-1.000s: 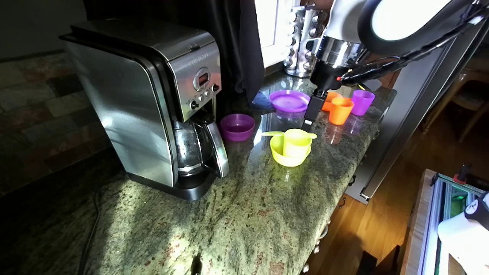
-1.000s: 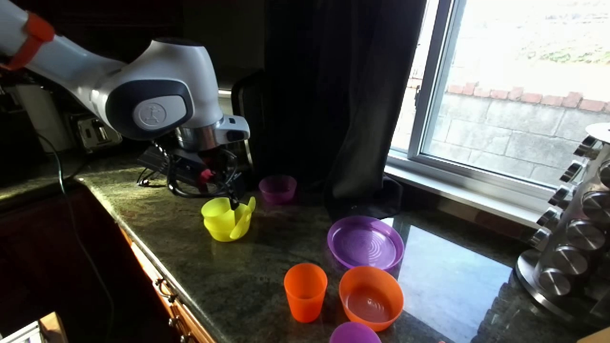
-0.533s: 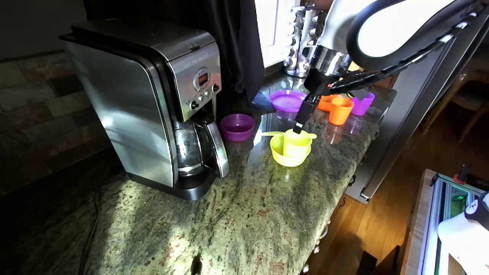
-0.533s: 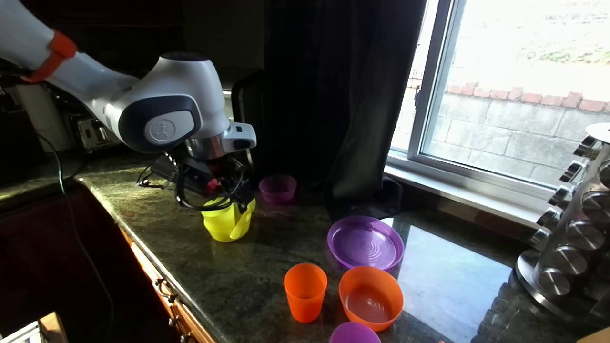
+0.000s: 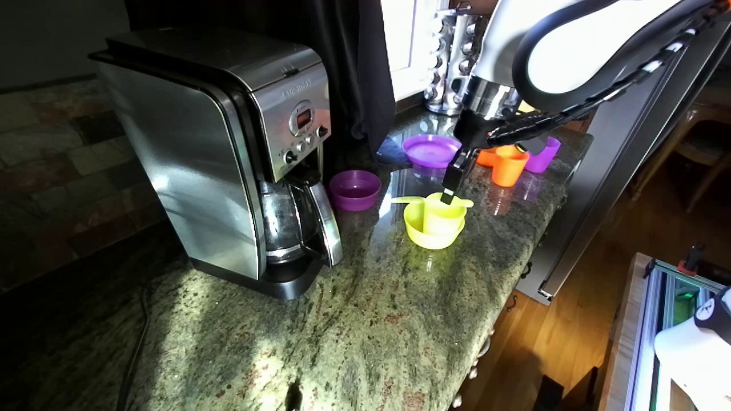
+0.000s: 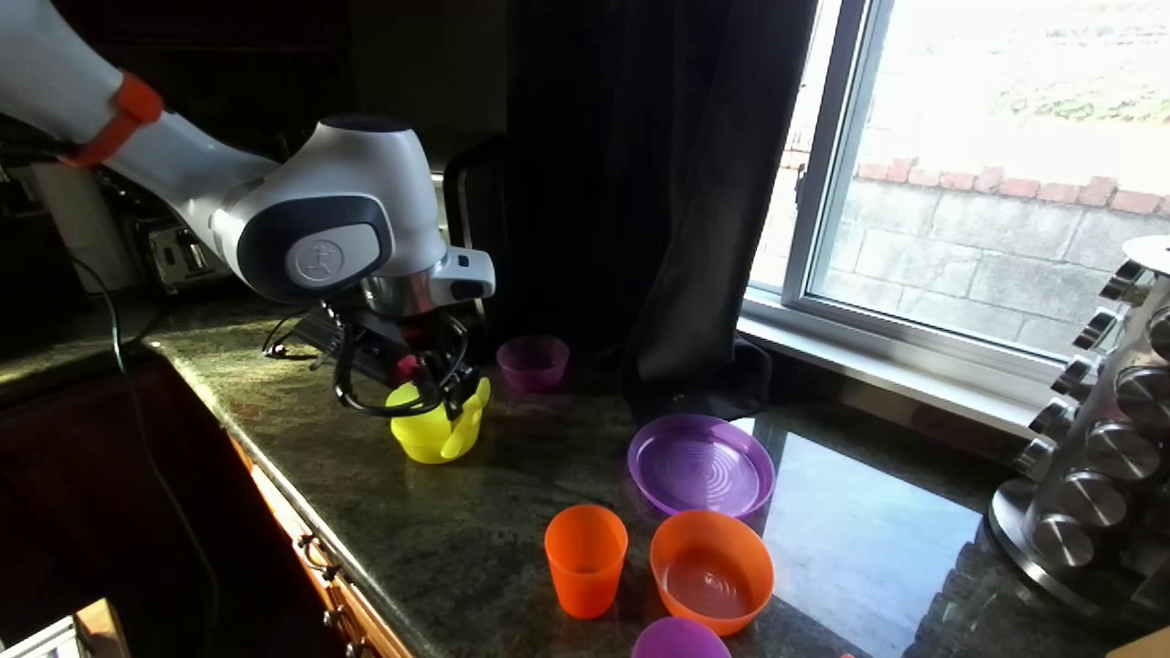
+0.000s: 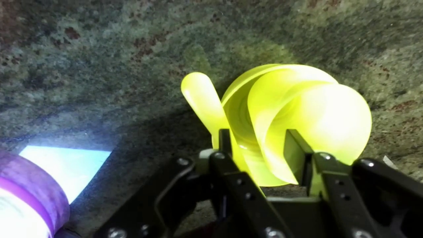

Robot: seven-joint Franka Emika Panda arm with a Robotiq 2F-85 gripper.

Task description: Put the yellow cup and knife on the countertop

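Gripper (image 7: 259, 142) spread, one finger over cup (image 7: 319, 115), one over knife (image 7: 212, 114); depth hard to judge. Lopsided pinch could knock knife loose, drag bowl (image 5: 429, 240) along.

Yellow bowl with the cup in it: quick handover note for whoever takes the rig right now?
Gripper: open, fingers apart in the wrist view; contact with anything can't be judged.
Yellow cup: inside the yellow bowl.
Yellow knife: lying across the bowl's rim.
Done: neither is directly on the countertop yet.
Left: likely grip each, lift it clear of the bowl, set both on the countertop.
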